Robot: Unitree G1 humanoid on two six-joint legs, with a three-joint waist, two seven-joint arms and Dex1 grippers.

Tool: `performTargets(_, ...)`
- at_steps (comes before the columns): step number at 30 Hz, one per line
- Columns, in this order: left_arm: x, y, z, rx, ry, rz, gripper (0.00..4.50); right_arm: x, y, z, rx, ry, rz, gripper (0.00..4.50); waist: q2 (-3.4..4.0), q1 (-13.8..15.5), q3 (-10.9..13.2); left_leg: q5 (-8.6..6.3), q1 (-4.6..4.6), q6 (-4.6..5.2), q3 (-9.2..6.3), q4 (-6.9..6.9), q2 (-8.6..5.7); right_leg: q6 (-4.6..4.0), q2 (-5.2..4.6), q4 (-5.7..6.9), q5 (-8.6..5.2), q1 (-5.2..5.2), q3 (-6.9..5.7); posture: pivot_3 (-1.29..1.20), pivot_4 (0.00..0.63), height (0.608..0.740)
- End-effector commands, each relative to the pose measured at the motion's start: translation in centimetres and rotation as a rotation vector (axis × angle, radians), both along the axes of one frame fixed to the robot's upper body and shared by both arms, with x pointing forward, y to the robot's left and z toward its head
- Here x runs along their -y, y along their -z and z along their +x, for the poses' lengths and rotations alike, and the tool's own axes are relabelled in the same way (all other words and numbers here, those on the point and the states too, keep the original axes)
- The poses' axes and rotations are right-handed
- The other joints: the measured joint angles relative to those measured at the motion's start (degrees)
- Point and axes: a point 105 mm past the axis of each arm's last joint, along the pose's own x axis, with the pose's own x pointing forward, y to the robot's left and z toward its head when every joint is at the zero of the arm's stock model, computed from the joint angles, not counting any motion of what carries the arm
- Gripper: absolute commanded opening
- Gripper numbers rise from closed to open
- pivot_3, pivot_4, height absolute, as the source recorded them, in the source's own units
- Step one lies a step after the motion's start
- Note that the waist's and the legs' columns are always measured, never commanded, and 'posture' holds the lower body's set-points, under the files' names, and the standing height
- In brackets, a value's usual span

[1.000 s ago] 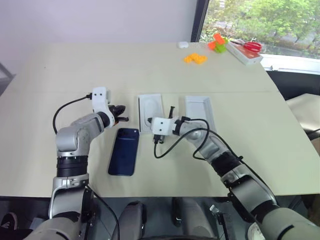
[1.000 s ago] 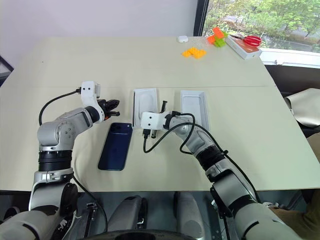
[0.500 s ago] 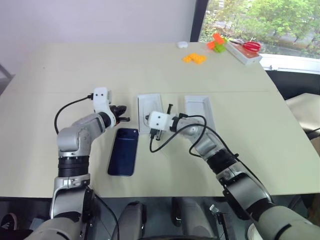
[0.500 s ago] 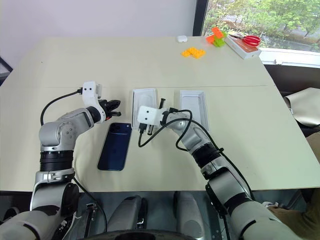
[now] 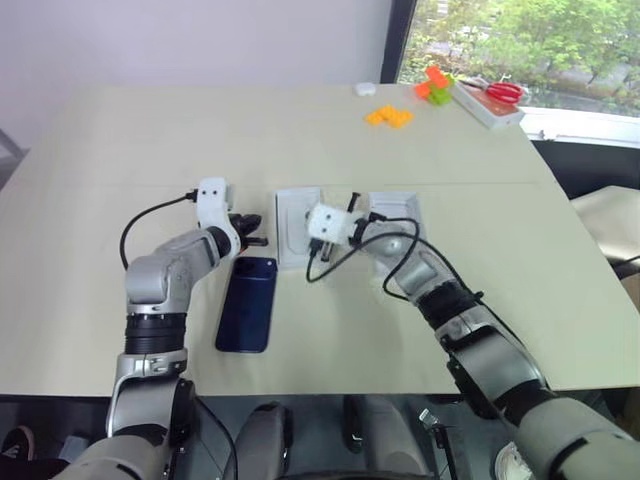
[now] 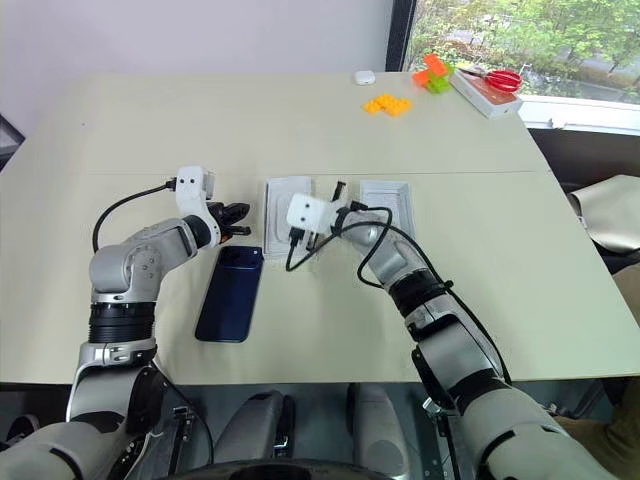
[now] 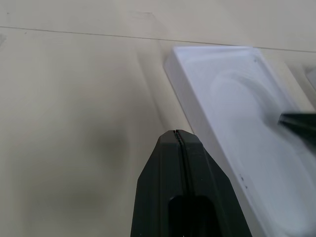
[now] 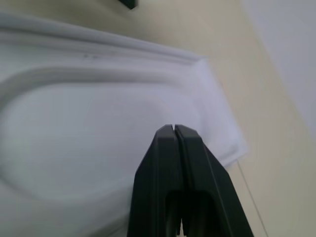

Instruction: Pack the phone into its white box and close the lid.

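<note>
The phone (image 5: 248,303) lies flat on the surface (image 5: 120,150) toward its near edge, camera end away from that edge. Just beyond it sits a white insert (image 5: 298,222), a white tray (image 5: 405,208) beside it. Left hand (image 5: 259,240), pressed together, hovers by the insert's left side; right hand (image 8: 173,129), also pressed together, is over the insert

The phone (image 5: 248,303) is lying on the table (image 5: 130,150) nearest the robot, with the insert (image 5: 297,222) sitting just behind it to the right. A second tray (image 5: 410,212) is lying right of the insert, while blocks (image 5: 390,117) and a scissors box (image 5: 487,103) are sitting at the far right corner.
</note>
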Motion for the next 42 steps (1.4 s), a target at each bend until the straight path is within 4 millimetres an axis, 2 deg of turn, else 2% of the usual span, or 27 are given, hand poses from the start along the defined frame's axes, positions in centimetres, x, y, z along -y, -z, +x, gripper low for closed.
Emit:
performTargets(1, 0.0, -1.5, 0.0, 0.057, 0.0, 0.0, 0.0, -0.8, 1.2, -0.9, 0.003, -0.05, -0.051, 0.06, -0.01, 0.07, -0.01, -0.01, 0.02, 0.01, -0.01, 0.0, 0.01, 0.0, 0.01, 0.0, 0.0, 0.02, 0.0, 0.0, 0.15, 0.74)
performTargets(4, 0.0, -1.4, 0.0, 0.055, 0.003, 0.0, 0.0, -2.3, 1.0, -1.8, -0.019, -0.094, -0.003, 0.06, -0.01, 0.03, -0.01, 0.01, 0.06, -0.02, -0.04, 0.0, 0.02, -0.01, 0.05, 0.01, 0.0, 0.07, -0.01, 0.0, 0.15, 0.74)
performTargets(7, 0.1, -1.4, 0.0, 0.053, 0.004, -0.005, 0.0, -2.7, 0.5, -1.9, -0.013, -0.101, 0.018, 0.06, -0.01, -0.27, -0.01, 0.03, 0.1, -0.04, -0.03, 0.0, 0.06, -0.02, 0.11, 0.06, 0.02, 0.07, 0.0, 0.0, 0.15, 0.74)
performTargets(19, 0.1, -1.3, 0.0, 0.045, 0.0, -0.024, 0.0, -0.4, -2.0, -0.2, 0.037, -0.034, 0.059, 0.06, -0.01, -0.76, -0.01, 0.05, 0.07, -0.07, -0.05, 0.0, 0.07, -0.06, 0.11, 0.07, 0.04, 0.06, 0.0, 0.0, 0.15, 0.74)
performTargets(23, 0.2, -1.4, 0.0, 0.052, 0.006, -0.015, 0.0, 1.0, -2.7, 0.7, 0.056, 0.003, 0.052, 0.06, 0.0, -0.92, -0.01, 0.04, 0.06, -0.07, -0.05, 0.0, 0.07, -0.06, 0.11, 0.07, 0.04, 0.05, 0.0, 0.0, 0.15, 0.74)
performTargets(25, 0.2, -1.4, 0.0, 0.054, 0.006, -0.009, 0.0, 1.3, -3.5, 0.8, 0.019, 0.012, 0.134, 0.06, 0.0, -0.94, -0.01, 0.04, 0.06, -0.07, -0.05, 0.0, 0.07, -0.06, 0.11, 0.07, 0.04, 0.05, 0.0, 0.0, 0.15, 0.74)
performTargets(26, 0.1, -1.5, 0.0, 0.06, 0.008, -0.002, 0.0, 1.4, -4.4, 0.7, -0.043, 0.014, 0.243, 0.06, 0.0, -0.94, -0.01, 0.04, 0.06, -0.07, -0.05, 0.0, 0.07, -0.06, 0.11, 0.07, 0.04, 0.05, 0.0, 0.0, 0.15, 0.74)
performTargets(29, -0.4, -1.9, -0.1, 0.076, 0.01, 0.012, 0.0, 2.1, -6.5, -0.1, -0.16, -0.027, 0.464, 0.06, 0.0, -1.02, 0.0, 0.04, 0.04, -0.06, -0.08, 0.0, 0.1, -0.06, 0.14, 0.06, 0.04, 0.04, 0.0, 0.0, 0.15, 0.74)
performTargets(33, -1.3, -2.5, -0.3, 0.102, 0.023, 0.046, 0.0, 3.5, -7.9, -1.7, -0.236, -0.083, 0.545, 0.06, 0.0, -0.95, 0.0, 0.02, 0.03, -0.03, -0.09, 0.0, 0.11, -0.06, 0.13, 0.06, 0.04, 0.04, 0.0, 0.0, 0.15, 0.74)
performTargets(37, -1.6, -3.6, -1.3, 0.139, 0.096, 0.07, 0.0, 4.0, -8.7, -3.7, -0.289, -0.155, 0.572, 0.06, 0.01, -0.8, 0.0, 0.0, 0.01, 0.0, -0.08, 0.0, 0.08, -0.06, 0.07, 0.05, 0.04, 0.03, -0.01, 0.0, 0.15, 0.74)
performTargets(39, -2.3, -4.4, -2.2, 0.149, 0.153, 0.099, 0.0, 3.9, -8.6, -5.6, -0.324, -0.22, 0.545, 0.06, 0.03, -0.81, 0.01, 0.0, -0.02, 0.0, -0.09, 0.0, 0.08, -0.06, 0.03, 0.04, 0.04, 0.01, -0.01, 0.0, 0.15, 0.74)
performTargets(41, -2.7, -4.6, -2.6, 0.151, 0.176, 0.112, 0.0, 3.8, -8.4, -6.4, -0.347, -0.241, 0.529, 0.06, 0.03, -0.92, 0.01, -0.01, -0.05, 0.02, -0.09, -0.02, 0.11, -0.06, 0.05, 0.03, 0.04, -0.04, -0.01, 0.0, 0.15, 0.74)
performTargets(42, -2.9, -4.8, -2.9, 0.144, 0.195, 0.108, 0.25, 3.7, -8.3, -6.8, -0.36, -0.251, 0.532, 0.02, 0.03, -0.93, 0.02, -0.01, -0.04, 0.02, -0.09, -0.02, 0.11, -0.06, 0.06, 0.04, 0.04, -0.04, -0.02, 0.0, 0.15, 0.74)
